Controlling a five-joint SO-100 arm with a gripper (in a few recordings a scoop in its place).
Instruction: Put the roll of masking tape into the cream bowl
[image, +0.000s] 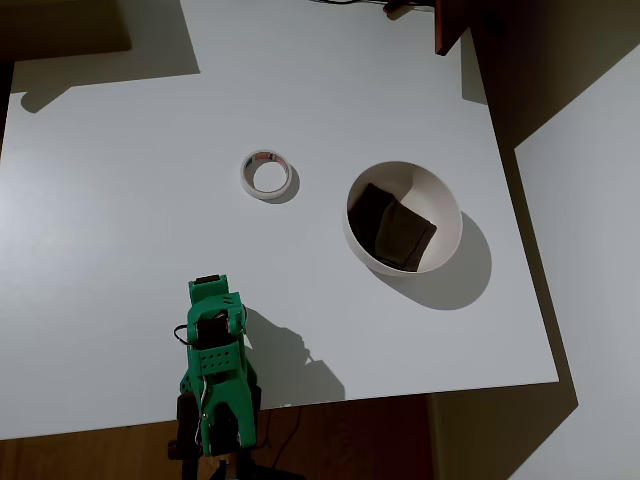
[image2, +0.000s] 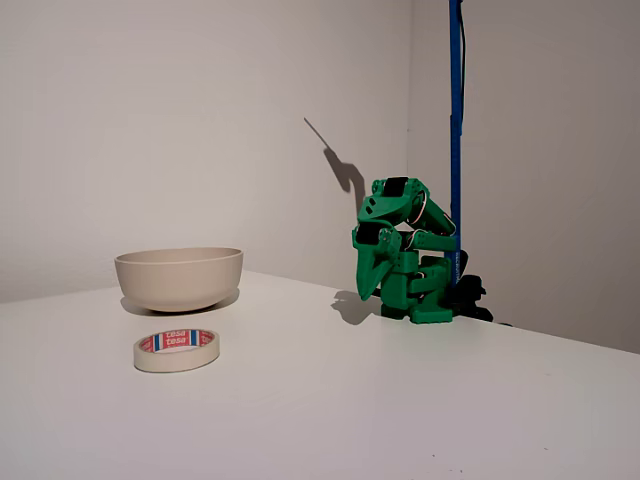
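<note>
The roll of masking tape (image: 267, 175) lies flat on the white table, an off-white ring with red marks on its inner core (image2: 177, 350). To its right in the overhead view stands the cream bowl (image: 440, 195), holding a dark brown square piece (image: 395, 228). In the fixed view the bowl (image2: 180, 277) sits behind the tape. The green arm (image: 215, 370) is folded up at the table's near edge, well away from both. Its gripper (image2: 366, 288) hangs pointing down at the table, looks shut and holds nothing.
The white table (image: 120, 230) ends close to the right of the bowl and just behind the arm's base. A blue pole (image2: 455, 130) rises behind the arm. A dark red-brown piece (image: 450, 25) juts in at the table's top edge.
</note>
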